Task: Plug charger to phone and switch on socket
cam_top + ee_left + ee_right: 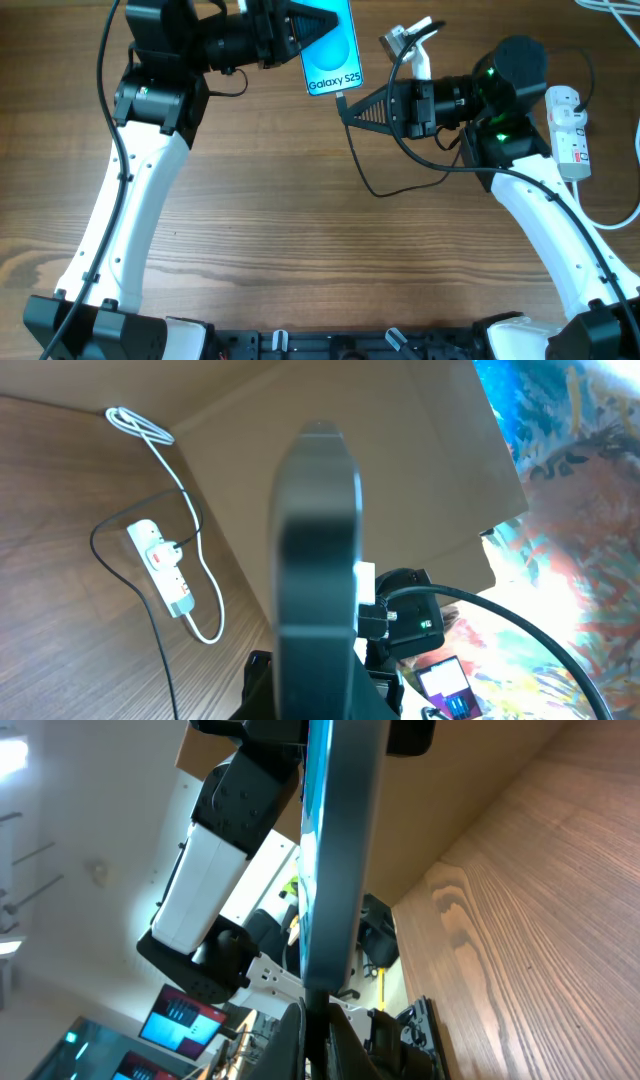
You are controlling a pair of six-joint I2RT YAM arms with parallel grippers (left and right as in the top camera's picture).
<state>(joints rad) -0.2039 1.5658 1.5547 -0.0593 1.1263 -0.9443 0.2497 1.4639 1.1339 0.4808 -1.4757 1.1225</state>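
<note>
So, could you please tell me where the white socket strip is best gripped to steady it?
I'd grip the socket across its narrow width, mid-body, coming straight down: it lies flat on the table, and the white plug and white cord take up its ends.

Table (300, 200): matt brown wood, fine grain showing, smooth.
Phone (331, 45): glossy cyan screen; dark, smooth edge.
Charger (375, 192): thin black cable, matt, rubbery look.
Socket (568, 130): smooth white plastic, slight sheen, near right edge.
Arm shells (140, 220): smooth white plastic; joints matt black.
</note>
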